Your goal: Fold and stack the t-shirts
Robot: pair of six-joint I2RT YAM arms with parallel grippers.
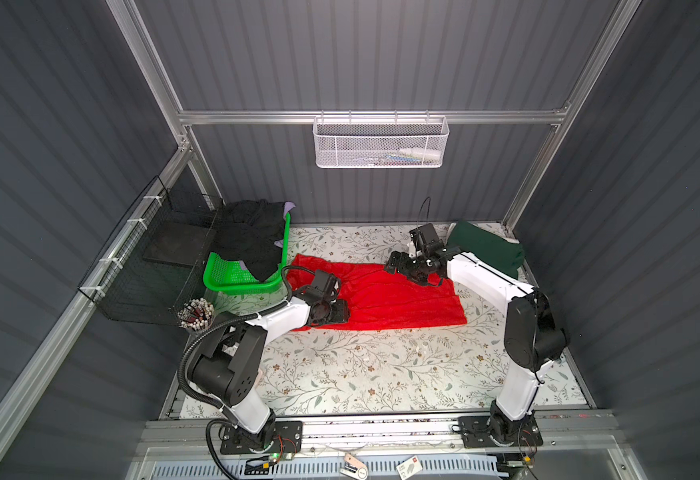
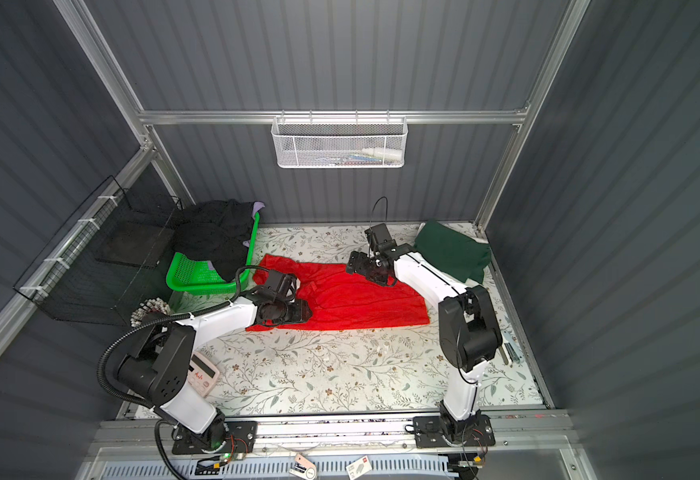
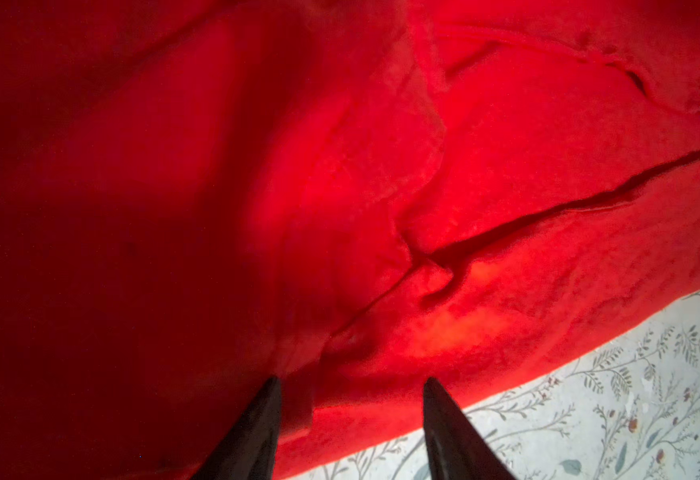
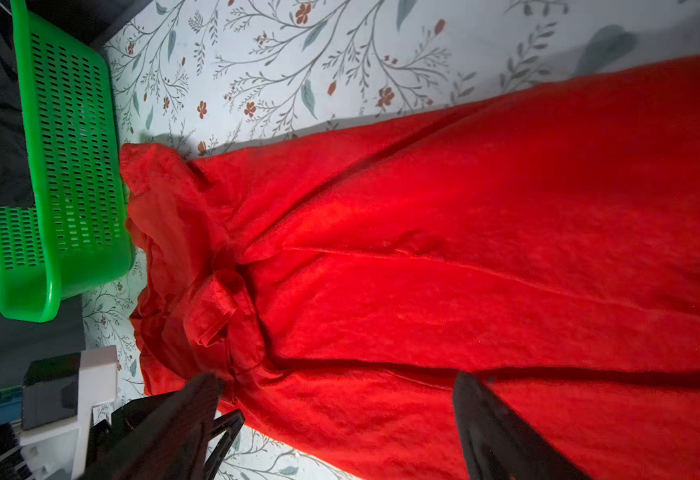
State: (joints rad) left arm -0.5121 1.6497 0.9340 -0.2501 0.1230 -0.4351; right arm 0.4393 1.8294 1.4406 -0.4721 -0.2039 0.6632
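A bright red t-shirt [image 1: 402, 299] [image 2: 364, 303] lies on the flowered table as a long band with lengthwise folds. My left gripper [image 1: 340, 311] [image 3: 350, 380] hovers low over its left end near the front hem, jaws apart, with red cloth [image 3: 381, 187] under them. My right gripper [image 1: 394, 264] [image 4: 340, 378] hangs over the shirt's back edge, jaws wide, gripping nothing; the red shirt [image 4: 423, 249] lies below. A folded dark green t-shirt [image 1: 485, 247] [image 2: 452, 251] rests at the back right with a white edge [image 1: 450, 228] beneath. Black t-shirts [image 1: 252, 241] and a lavender one [image 1: 289, 206] fill the green basket [image 1: 232, 278].
The green basket [image 4: 70, 166] stands just left of the red shirt's end. A black wire rack [image 1: 153, 257] and a cup of markers [image 1: 196, 313] sit at the left edge. A calculator [image 2: 202, 374] lies by the left arm's base. A white mesh basket [image 1: 381, 141] hangs on the rear rail.
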